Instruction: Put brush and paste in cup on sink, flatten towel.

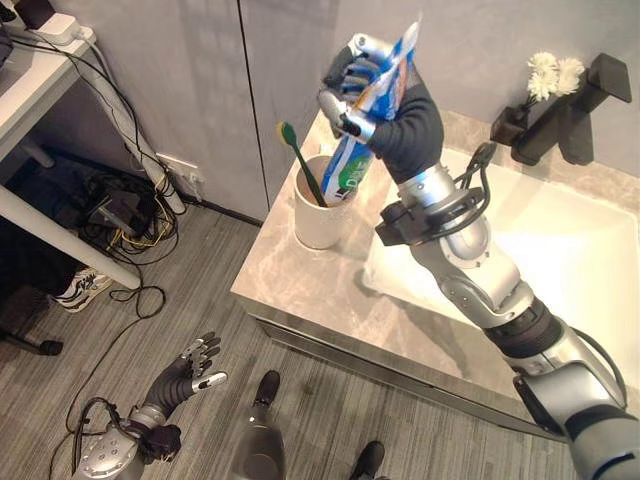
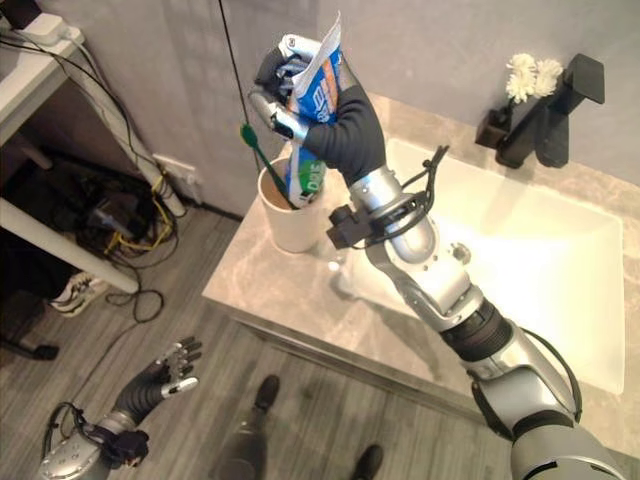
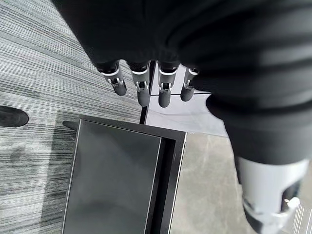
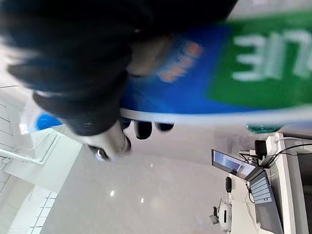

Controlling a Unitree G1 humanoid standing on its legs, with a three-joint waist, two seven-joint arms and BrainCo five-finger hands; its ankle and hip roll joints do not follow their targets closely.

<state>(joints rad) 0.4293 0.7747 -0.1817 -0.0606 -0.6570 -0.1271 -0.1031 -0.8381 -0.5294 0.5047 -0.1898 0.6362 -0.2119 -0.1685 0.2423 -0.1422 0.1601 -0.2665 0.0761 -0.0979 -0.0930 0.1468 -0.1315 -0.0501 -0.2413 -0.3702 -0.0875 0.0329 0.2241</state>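
A white cup (image 1: 322,218) stands on the marble counter (image 1: 290,285) left of the sink basin (image 1: 560,250). A green toothbrush (image 1: 300,160) leans in the cup, head up. My right hand (image 1: 375,95) is shut on a blue, white and green toothpaste tube (image 1: 365,130), held upright above the cup with its lower end at the cup's mouth (image 2: 305,185). In the right wrist view the tube (image 4: 204,73) runs across my curled fingers (image 4: 114,141). My left hand (image 1: 195,370) hangs low over the floor, fingers relaxed and empty, its fingers (image 3: 141,90) straight.
A black faucet (image 1: 570,115) and a small white flower (image 1: 553,75) stand at the back of the sink. A grey cabinet wall rises behind the cup. Left of the counter are a white desk (image 1: 40,90), tangled cables (image 1: 120,215) and a shoe (image 1: 80,288).
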